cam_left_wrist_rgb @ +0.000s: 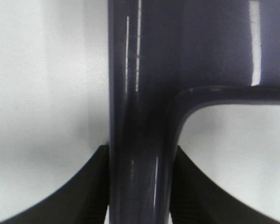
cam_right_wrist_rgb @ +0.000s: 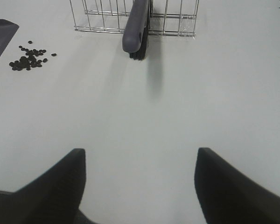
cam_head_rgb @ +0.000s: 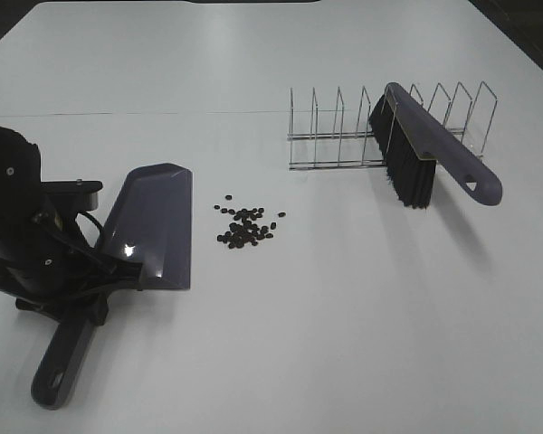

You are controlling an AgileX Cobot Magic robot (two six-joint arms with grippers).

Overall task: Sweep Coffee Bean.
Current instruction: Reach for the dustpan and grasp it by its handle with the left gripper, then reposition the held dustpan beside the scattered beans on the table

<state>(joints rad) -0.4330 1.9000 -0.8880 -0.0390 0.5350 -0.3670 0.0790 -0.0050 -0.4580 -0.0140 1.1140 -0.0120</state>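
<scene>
The left gripper point(cam_left_wrist_rgb: 140, 156) pinches the dustpan point(cam_head_rgb: 154, 221) by its handle, the grip half hidden under the arm. The coffee bean point(cam_head_rgb: 247, 228) scatter lies just beside the dustpan's mouth. The right gripper point(cam_right_wrist_rgb: 140, 154) gapes empty.

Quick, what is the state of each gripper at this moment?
Left gripper: closed, fingers clamped on the dustpan handle.
Right gripper: open, holding nothing.
</scene>
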